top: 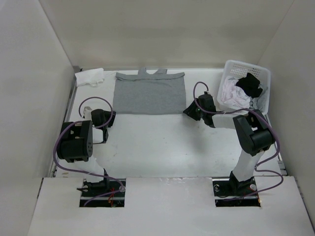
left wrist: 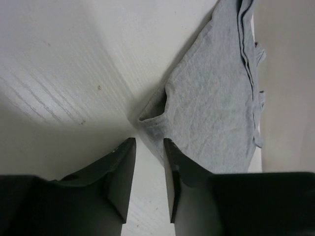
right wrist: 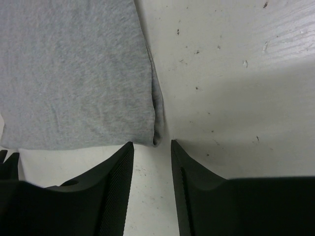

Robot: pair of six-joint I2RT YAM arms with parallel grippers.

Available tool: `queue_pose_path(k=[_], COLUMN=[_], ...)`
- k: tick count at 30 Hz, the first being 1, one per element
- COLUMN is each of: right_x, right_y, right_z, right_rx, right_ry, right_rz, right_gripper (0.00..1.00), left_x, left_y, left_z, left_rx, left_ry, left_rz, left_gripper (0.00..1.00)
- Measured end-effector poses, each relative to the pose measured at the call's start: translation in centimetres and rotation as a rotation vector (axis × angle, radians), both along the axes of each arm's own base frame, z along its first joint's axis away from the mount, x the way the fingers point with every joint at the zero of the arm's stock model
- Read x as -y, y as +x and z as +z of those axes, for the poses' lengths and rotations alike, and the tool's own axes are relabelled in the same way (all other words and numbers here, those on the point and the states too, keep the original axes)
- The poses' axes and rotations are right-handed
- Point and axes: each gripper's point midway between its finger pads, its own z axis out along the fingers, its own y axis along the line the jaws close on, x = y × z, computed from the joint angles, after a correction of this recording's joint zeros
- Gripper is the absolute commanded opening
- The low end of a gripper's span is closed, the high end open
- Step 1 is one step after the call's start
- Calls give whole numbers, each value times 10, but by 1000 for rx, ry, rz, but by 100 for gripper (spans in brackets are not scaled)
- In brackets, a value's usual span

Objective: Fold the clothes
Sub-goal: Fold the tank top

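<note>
Table: flat white work table (top: 157, 147), white walls on three sides; the clothes all sit on its far half.
Grey top: big medium-grey soft-knit sleeveless top (top: 149, 93), far-middle of table. Laid flat as a neat rectangle, straps poking out at far edge. Maybe doubled over once, can't tell layer count. Near-left corner curls up a bit in left wrist view.
Basket: white plastic lattice basket (top: 227, 69), far-right corner, w/ clothes inside.
L gripper: left gripper (left wrist: 149, 141) low over table at top's near-left corner. Fingers apart w/ a narrow gap, nothing btwn them; corner lies just ahead of the tips.
R gripper: right gripper (right wrist: 151, 143) at top's near-right corner, same pose. Fingers apart, bare table in the gap, hem just beyond the tips.
Basket load: crumpled white garment (top: 227, 93) w/ black garment (top: 250, 84) on top of it, both unfolded.
Far-left item: small bunched white cloth (top: 89, 77), well apart from top's left edge. Folded or not, can't tell.
Done: grey top spread & squared up.
Left: prob. pinch both near corners and carry them to the far edge for the next fold, then at least 2 pcs in the basket. I'd call it early-to-mid, nowhere near finished.
</note>
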Motion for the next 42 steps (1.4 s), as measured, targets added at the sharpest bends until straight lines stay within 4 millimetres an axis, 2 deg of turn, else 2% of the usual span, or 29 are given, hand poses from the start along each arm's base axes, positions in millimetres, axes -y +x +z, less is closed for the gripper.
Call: queue_pose_path(k=[7,11,19,24,26,27,29,31,33,37,42], right_x=[-2,-2,2,1,1,1,1,1,2,2,2], right_y=[5,7,9,12,12,12,12,12,13,13,13], right_z=[-1,-1,-5,-2,-2,-2,-2,-2,-2,-2,-2], right_rx=[-1,6,1,9,10,10,10,11,14,14,14], right_ry=[11,13,9,12,12,12,12,11,5,5,5], right_rz=[-9,-16,-35,-36,-36,-36,-35,-36,-35,-35,-35], right_gripper=[37,34,10,4,4,6,17,29,30,29,28], left_x=[1,0,-2,-4,-5,-6,-7,-8,-10,-11,-10], left_y=[-1,2,9,8,4,1,-5,-8,-8,-5,8], left_z=[-4,-6,-8,-8,-8,-8,-4,1,5,4,3], left_rx=[-12,-16,-15,-16,-15,-16,0,22,35,42,54], left_ry=[-16,-20,-12,5,15,19,22,23,24,21,10], left_rz=[4,8,24,38,47,50,56,63,69,69,61], left_gripper=[16,15,3,0,8,15,31,41,43,38,34])
